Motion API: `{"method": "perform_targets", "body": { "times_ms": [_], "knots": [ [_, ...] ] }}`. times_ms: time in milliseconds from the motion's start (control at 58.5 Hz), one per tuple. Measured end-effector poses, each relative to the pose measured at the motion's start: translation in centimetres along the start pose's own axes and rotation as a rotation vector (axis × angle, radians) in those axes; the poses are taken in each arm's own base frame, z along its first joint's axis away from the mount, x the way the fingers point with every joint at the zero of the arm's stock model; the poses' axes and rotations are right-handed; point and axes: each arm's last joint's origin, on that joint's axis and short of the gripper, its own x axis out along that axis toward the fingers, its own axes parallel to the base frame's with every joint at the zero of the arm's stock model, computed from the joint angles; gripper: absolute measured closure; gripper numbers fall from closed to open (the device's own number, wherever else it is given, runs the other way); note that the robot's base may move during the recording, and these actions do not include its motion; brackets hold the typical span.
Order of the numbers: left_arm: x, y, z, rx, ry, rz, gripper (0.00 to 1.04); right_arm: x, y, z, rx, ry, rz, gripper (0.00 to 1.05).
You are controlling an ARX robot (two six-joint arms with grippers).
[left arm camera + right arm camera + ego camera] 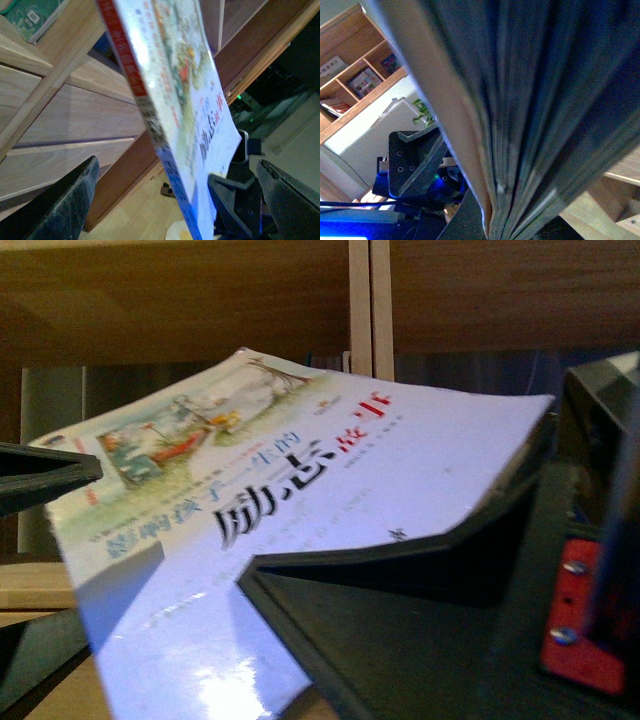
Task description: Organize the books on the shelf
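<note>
Front view: white paperback (330,510) held tilted, cover up, before the shelf (360,310). Right gripper (290,585) jaws clamped on it, one jaw lying across the cover.

Left wrist view: left gripper (177,167) jaws apart, the paperback's red-white spine between them, touching neither.

Right wrist view: fanned page edges fill the middle and upper right; jaw tips visible at the bottom.

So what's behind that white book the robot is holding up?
Behind the white paperback stands the light-wood bookcase: a shelf board above and its double vertical divider, with shadowy compartments either side. The book covers the lower part, so anything there is hidden.
</note>
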Motion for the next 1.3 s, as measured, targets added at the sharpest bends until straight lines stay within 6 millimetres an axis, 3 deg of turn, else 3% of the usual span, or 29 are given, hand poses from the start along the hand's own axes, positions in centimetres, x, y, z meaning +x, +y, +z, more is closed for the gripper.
{"method": "perform_targets", "body": {
  "times_ms": [564,803,1026,1299],
  "knots": [
    [0.0,0.0,0.0,-0.01,-0.002,0.0,0.81,1.2,0.1,-1.8,0.003,0.044,-0.006,0.97],
    [0.0,0.0,0.0,-0.045,-0.004,0.0,0.98,1.0,-0.2,-1.8,-0.003,0.049,-0.018,0.7],
    [0.0,0.0,0.0,-0.066,0.002,-0.002,0.98,0.1,-1.0,-1.7,-0.008,0.047,-0.052,0.4],
    [-0.9,-0.2,0.6,0.011,-0.009,0.021,0.98,-3.1,-2.2,-0.1,-0.051,0.043,-0.103,0.06]
  ]
}}
